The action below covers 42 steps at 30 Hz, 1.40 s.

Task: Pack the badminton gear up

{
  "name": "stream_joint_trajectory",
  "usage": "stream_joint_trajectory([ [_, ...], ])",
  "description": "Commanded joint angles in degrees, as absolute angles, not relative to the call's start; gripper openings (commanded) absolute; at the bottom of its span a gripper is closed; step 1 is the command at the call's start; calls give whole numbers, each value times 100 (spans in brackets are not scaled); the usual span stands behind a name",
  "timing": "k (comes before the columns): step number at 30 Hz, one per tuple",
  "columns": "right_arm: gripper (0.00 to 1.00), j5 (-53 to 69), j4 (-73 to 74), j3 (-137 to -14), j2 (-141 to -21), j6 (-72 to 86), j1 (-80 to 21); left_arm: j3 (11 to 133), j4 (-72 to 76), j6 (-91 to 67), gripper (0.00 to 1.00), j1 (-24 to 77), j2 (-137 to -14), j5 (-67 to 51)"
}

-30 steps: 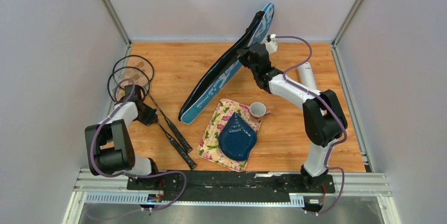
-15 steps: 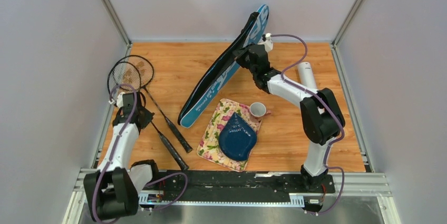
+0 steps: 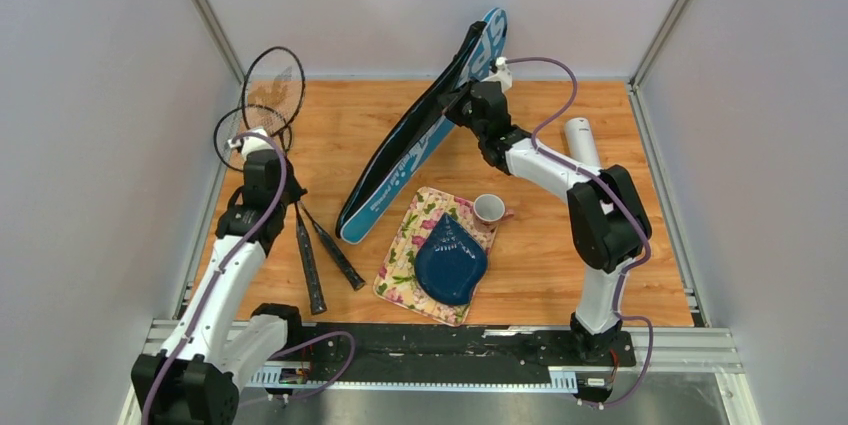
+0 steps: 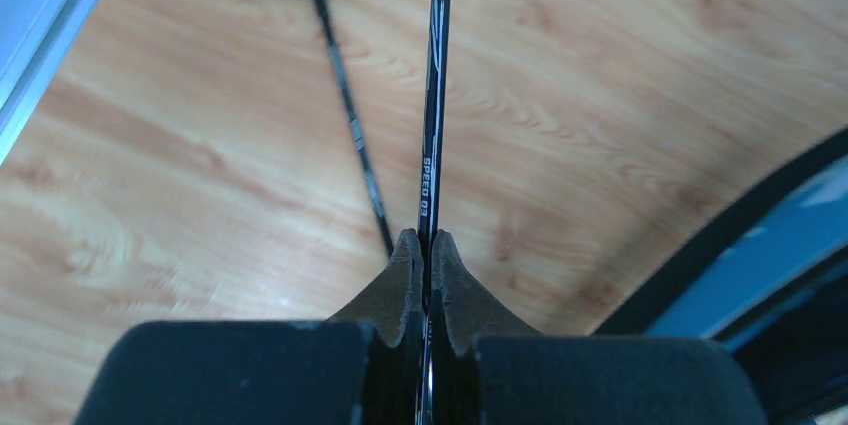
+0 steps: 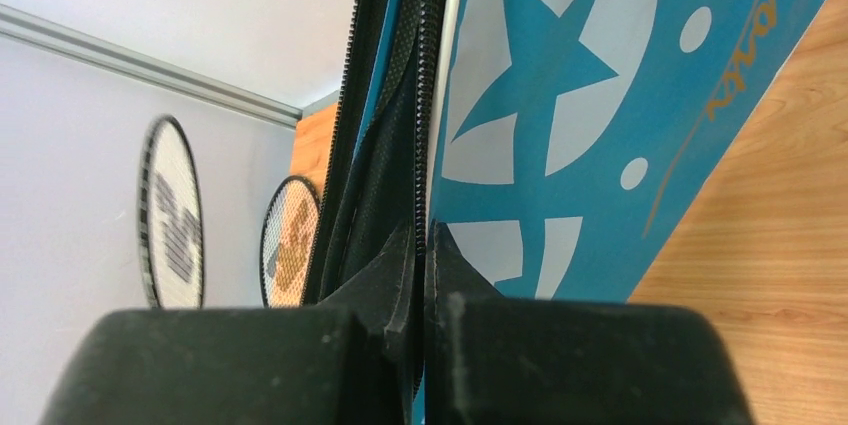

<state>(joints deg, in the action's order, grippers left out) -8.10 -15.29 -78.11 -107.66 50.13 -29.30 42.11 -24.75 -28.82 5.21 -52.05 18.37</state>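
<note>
My left gripper (image 3: 282, 188) (image 4: 424, 245) is shut on the thin shaft of a black racket (image 3: 273, 85) (image 4: 433, 95), held off the table with its head up by the left wall. A second black racket (image 3: 250, 130) (image 4: 350, 125) lies on the wooden floor beneath it. My right gripper (image 3: 463, 102) (image 5: 423, 240) is shut on the zipper edge of the long blue bag (image 3: 410, 150) (image 5: 590, 95), which stands tilted on its side, its far end raised against the back wall. The white tube (image 3: 581, 140) lies at the right behind my right arm.
A dark blue plate (image 3: 451, 260) rests on a floral cloth (image 3: 402, 250) at the front centre. A small white cup (image 3: 488, 208) stands beside it. Grey walls close in the left, back and right.
My left arm has stretched forward and lifted one racket, swinging its head up toward the back left. The right gripper has drawn the bag's raised end slightly left.
</note>
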Motion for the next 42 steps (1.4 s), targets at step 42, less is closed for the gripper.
stream_joint_trajectory([
  [42, 0, 1889, -2926, -8473, -11215, 3937, -2110, 4509, 362, -5801, 0, 791, -5485, -5362],
])
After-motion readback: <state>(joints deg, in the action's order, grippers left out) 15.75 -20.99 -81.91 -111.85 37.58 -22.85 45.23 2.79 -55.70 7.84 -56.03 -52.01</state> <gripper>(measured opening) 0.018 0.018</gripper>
